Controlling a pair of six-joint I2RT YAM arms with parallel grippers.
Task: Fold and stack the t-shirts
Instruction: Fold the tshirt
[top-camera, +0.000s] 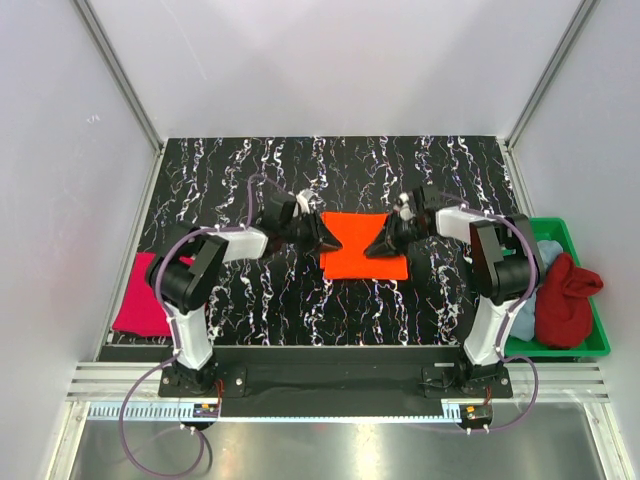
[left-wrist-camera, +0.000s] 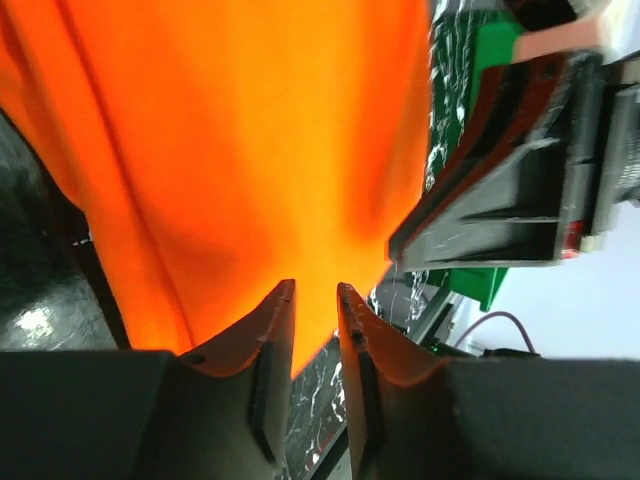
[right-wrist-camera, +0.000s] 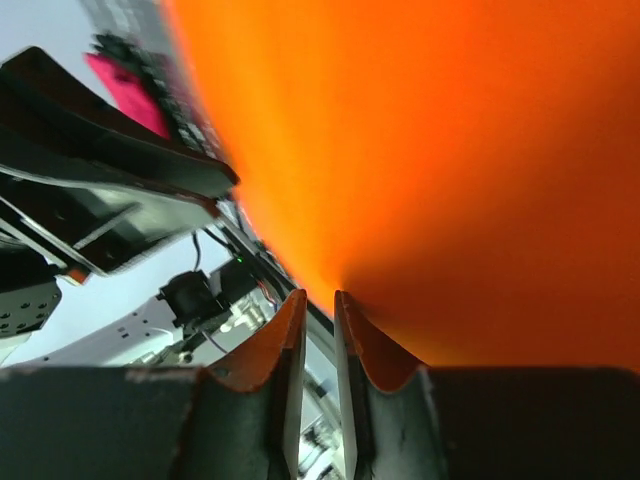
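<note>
Orange cloth, matte and soft: the orange t-shirt (top-camera: 360, 245) lies at the centre of the black, white-veined table (top-camera: 250, 170), already reduced to a near-square panel with shallow creases. The left gripper (top-camera: 325, 235) and right gripper (top-camera: 378, 245) hover over its middle. In each wrist view the jaws are drawn to a narrow slit, with cloth lying flat beyond the tips, and neither appears to pinch any cloth. Judged progress: early, with one shirt mid-fold and one already folded to start the stack. The magenta t-shirt (top-camera: 140, 300) lies folded flat on the table's front left corner. The dark red t-shirt (top-camera: 565, 300) and light blue t-shirt (top-camera: 548, 250) sit crumpled in the rigid green tray (top-camera: 600, 345).
</note>
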